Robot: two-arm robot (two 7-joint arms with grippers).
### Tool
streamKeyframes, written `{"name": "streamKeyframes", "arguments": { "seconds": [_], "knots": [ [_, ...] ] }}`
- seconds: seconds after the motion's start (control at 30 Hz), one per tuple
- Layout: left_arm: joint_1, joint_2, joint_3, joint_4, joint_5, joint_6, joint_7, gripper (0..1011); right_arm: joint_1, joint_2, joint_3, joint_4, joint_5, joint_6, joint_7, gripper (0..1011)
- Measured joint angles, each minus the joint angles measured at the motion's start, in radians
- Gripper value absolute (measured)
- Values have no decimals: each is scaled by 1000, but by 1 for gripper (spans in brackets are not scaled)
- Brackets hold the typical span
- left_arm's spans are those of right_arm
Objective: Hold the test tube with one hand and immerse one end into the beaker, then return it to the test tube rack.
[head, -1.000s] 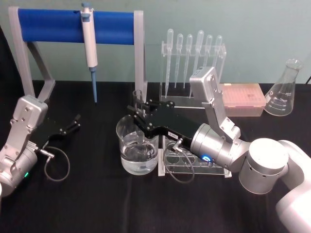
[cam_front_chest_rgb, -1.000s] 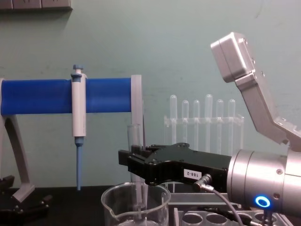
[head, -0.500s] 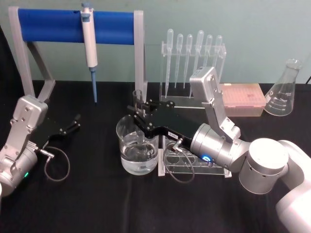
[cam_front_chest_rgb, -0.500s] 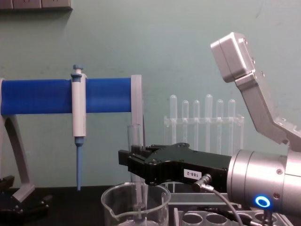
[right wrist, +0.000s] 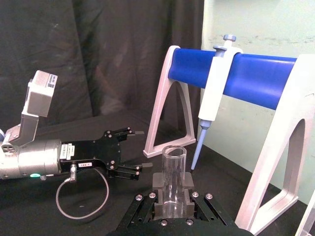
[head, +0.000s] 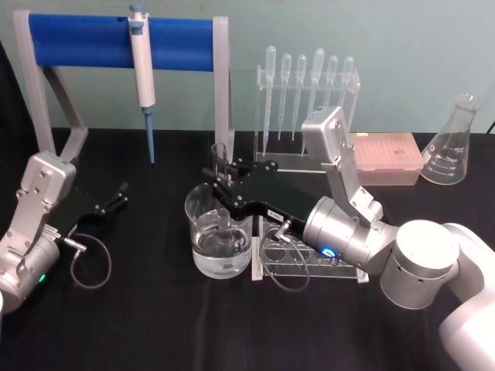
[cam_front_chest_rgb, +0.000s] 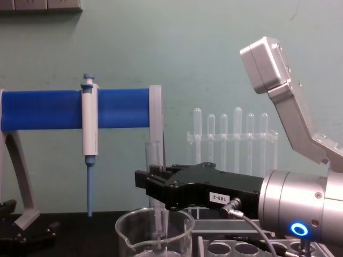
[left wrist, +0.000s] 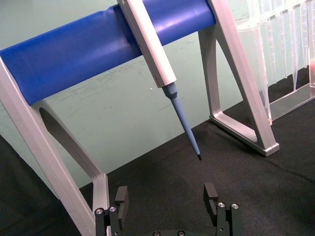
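No move in last sec. R gripper (head: pixel 222 184) squeezes tube (head: pixel 220 157), tip in beaker (head: pixel 219 241). Dip looks done; rack (head: pixel 305 267) next. L gripper (head: pixel 116 197) parked left, fingers apart.

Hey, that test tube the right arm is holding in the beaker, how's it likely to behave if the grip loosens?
It's smooth clear glass, so the test tube would probably slip straight down through the right tool, which is shut on it. It looks thin-walled and rigid, so likely fragile against the beaker. Set flat, its round body would probably roll.
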Motion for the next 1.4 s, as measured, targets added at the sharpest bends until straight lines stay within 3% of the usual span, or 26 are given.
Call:
{"name": "streamKeyframes", "arguments": {
  "seconds": [1.4],
  "knots": [
    [0,0,0,0,0,0,0,1000,0,0,0,0,0,0,0,225]
  ]
}}
